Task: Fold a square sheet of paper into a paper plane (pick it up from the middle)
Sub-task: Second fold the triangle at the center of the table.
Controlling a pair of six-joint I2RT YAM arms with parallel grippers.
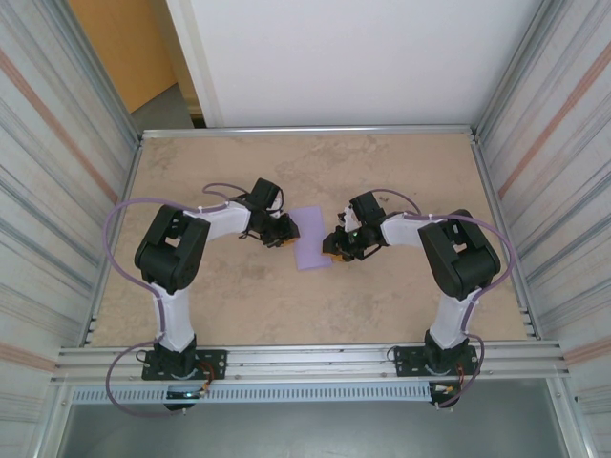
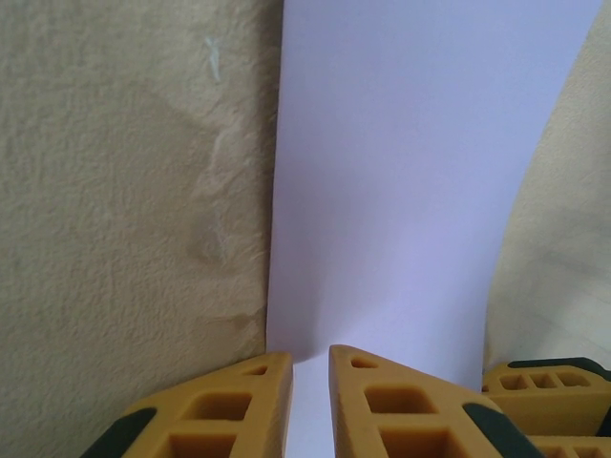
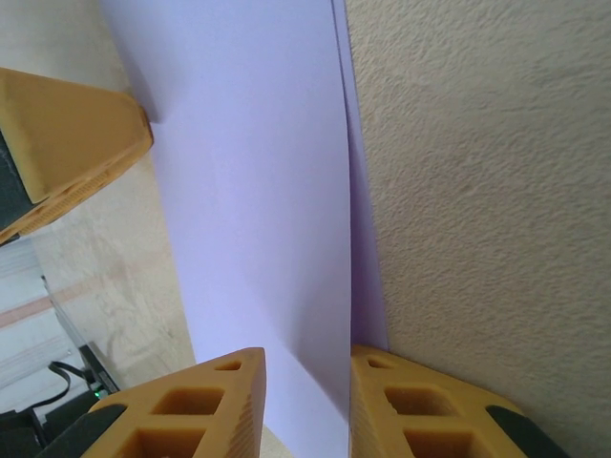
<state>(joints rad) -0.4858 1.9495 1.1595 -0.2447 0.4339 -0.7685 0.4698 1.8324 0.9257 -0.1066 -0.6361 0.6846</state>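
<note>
**Item: square sheet of paper**, lavender, unmarked.
- Location: middle of the tabletop, directly between the two grippers.
- Form: in the top view it appears as an upright rectangle, not a square. The right wrist view shows two layers, a narrow lower strip lying just outside the edge of the upper one.
- Orientation: the long axis runs from the arm bases toward the far wall, and the near end leans slightly toward the right arm's side. No pointed end is visible.
- Condition: in the left wrist view the far side edge bows in a curve and seems to be raised off the table. The other long edge lies straight and flat.

**Item: left gripper**, yellow fingers with black pads.
- Position: at the sheet's left long edge.
- State: in its own camera the fingers are drawn almost together. The paper runs into the thin slit between them, but it is not pinched.

**Item: right gripper**.
- Position: at the sheet's right long edge, nearer the bases than the left gripper.
- State: in its own camera the gap is narrow but plainly wider than the left's, with the doubled edge passing through it. Whether the pads actually clamp the paper cannot be told.
</note>
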